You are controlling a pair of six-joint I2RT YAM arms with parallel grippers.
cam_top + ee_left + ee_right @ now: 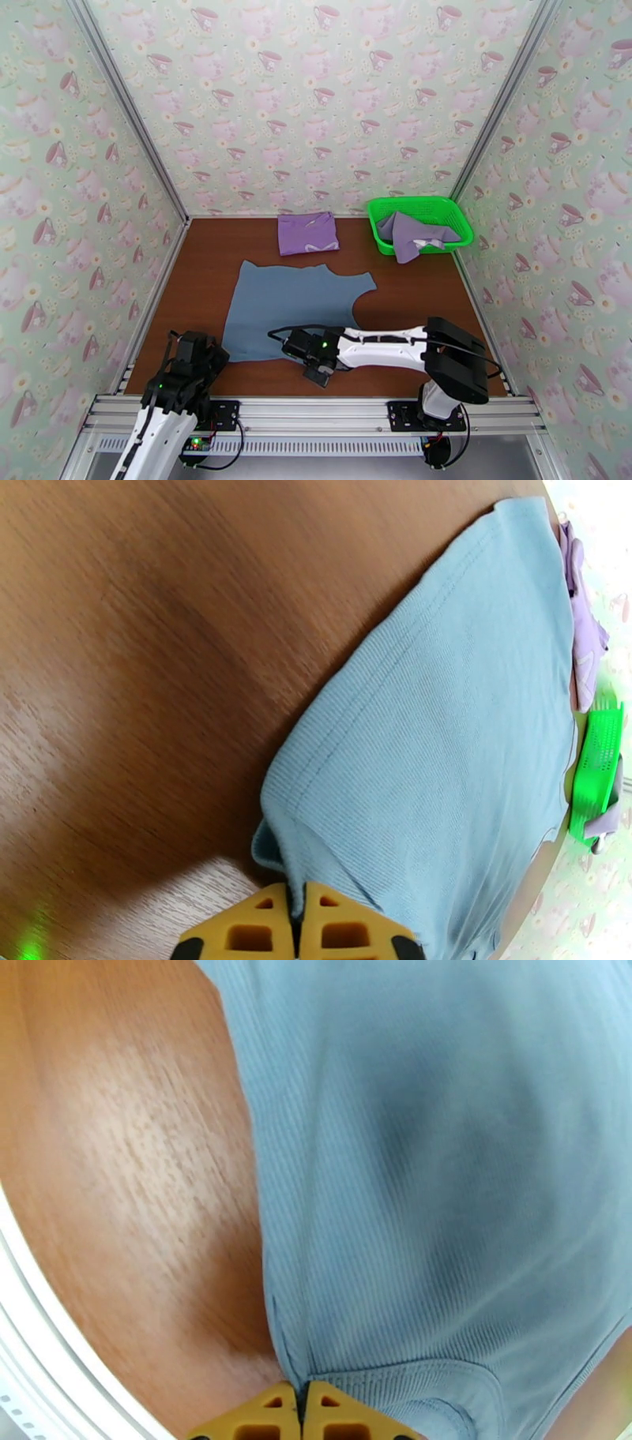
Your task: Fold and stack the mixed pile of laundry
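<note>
At the table's point(207, 260) near edge, left gripper point(299, 910) and right gripper point(302, 1404) pinch the blue-grey garment's point(288, 308) hem for folding; next, likely an even lift away

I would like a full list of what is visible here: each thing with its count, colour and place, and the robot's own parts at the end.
blue-grey shirt: 1, dusty blue-grey, spread flat in the middle of the table
purple shirt: 1, bright purple with a white mark, folded, at the far side of the table
lavender-grey garment: 1, pale lavender-grey, crumpled in the basket
basket: 1, green plastic mesh, far right corner
table: 1, brown wood
wallpaper: pale green with teacups, on three walls
left gripper: 1, yellow fingers, shut on the shirt's near left corner
right gripper: 1, yellow fingers, shut on the shirt's near hem
</note>
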